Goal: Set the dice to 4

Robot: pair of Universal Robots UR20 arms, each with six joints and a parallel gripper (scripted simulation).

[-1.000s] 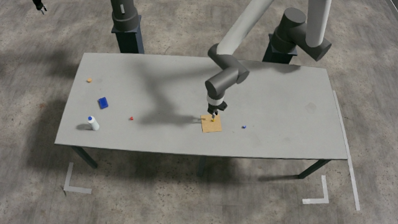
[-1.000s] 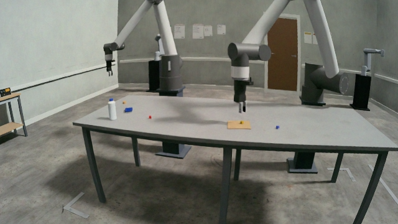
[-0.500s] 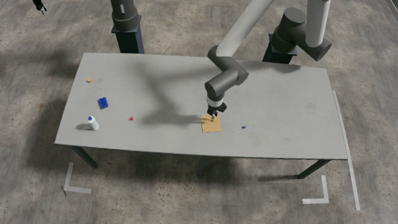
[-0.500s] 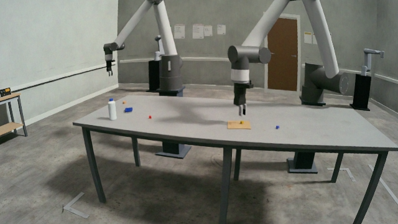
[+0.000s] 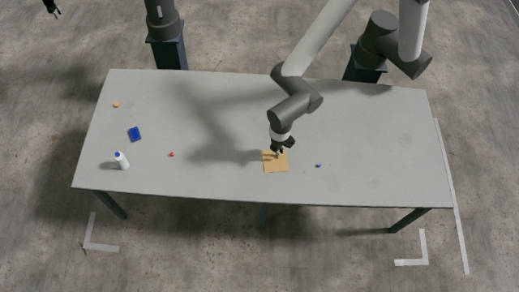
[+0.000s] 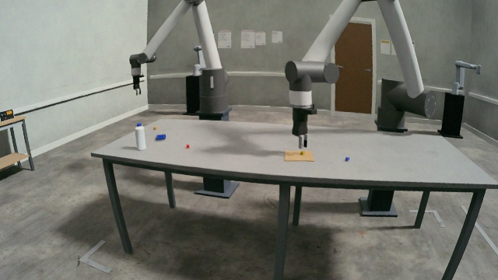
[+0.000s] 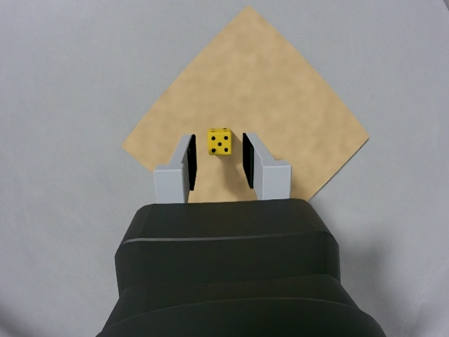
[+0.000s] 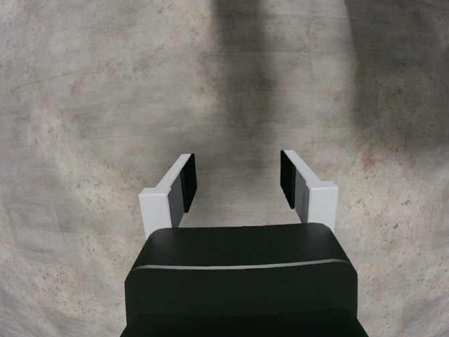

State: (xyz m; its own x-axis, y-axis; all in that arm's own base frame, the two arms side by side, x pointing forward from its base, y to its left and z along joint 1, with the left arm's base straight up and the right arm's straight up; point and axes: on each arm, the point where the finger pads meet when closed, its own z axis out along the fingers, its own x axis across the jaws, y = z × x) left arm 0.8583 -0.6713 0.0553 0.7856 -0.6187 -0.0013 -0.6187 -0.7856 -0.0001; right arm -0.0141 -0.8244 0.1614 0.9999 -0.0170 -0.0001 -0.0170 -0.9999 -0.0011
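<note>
The yellow die (image 6: 303, 152) (image 7: 219, 142) lies flat on the tan mat (image 5: 269, 168) (image 6: 289, 159) (image 7: 250, 54) with 5 on top. My left gripper (image 6: 303, 147) (image 7: 219, 150) is partly open and empty, just above the yellow die, its fingers on either side of it in the left wrist view. The blue die (image 5: 318, 165) (image 6: 347, 159) lies on the table to the right of the mat; its top number is too small to read. The red die (image 5: 171, 154) (image 6: 187, 146) lies off the mat, far to its left. My right gripper (image 5: 57, 15) (image 6: 138, 92) (image 8: 238, 170) is open and empty, away from the table above the floor.
A white bottle (image 5: 122, 161) (image 6: 140, 138) with a blue cap stands at the table's left end. A blue block (image 5: 135, 134) (image 6: 160, 137) and a small orange disc (image 5: 117, 105) (image 6: 156, 127) lie behind it.
</note>
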